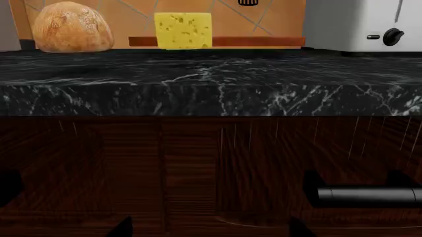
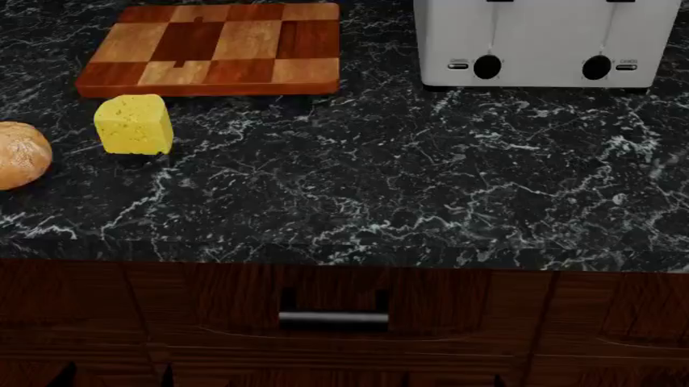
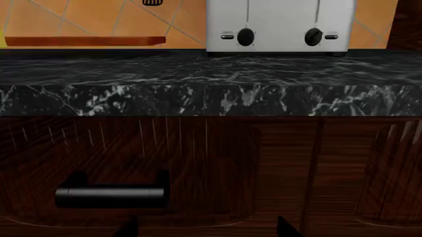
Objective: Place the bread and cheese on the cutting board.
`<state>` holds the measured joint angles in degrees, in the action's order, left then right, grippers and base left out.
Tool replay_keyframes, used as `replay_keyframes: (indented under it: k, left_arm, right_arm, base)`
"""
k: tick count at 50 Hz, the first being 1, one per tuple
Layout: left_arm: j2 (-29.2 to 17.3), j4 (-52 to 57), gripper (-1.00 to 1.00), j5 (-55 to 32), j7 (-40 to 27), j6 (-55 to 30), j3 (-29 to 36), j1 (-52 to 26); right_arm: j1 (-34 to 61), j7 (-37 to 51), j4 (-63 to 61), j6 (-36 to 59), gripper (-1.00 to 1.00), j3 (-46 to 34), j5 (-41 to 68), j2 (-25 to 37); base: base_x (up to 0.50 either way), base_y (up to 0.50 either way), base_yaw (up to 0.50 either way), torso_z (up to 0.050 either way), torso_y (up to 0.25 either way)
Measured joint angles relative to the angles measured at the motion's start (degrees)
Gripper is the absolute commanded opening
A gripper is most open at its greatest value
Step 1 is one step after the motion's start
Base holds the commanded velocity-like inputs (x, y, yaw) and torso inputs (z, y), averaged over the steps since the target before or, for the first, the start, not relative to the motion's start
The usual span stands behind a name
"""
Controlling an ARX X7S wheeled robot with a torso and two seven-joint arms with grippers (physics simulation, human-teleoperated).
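The chequered wooden cutting board lies at the far left of the black marble counter. The pale yellow cheese stands on the counter just in front of the board, not on it. The round golden bread sits left of the cheese, cut by the view's edge. The left wrist view shows the bread, the cheese and the board's edge from slightly above counter height. My left gripper and right gripper are both open and empty, low in front of the cabinet.
A white toaster stands at the back right of the counter. It also shows in the right wrist view. A dark wood drawer front with a metal handle lies below the counter's edge. Orange tiles back the counter.
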<state>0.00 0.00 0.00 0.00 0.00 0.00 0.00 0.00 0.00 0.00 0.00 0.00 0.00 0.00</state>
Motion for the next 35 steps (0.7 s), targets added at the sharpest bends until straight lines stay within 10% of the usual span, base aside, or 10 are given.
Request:
replay_keyframes:
  k: [35]
  left_arm:
    - [-3.94, -0.12, 1.00, -4.53, -3.82, -0.52, 3.96, -0.20]
  right_arm:
    - [0.05, 3.59, -0.25, 0.68, 1.00, -5.14, 3.76, 3.83]
  base:
    - [0.00, 0.00, 0.00, 0.008, 0.000]
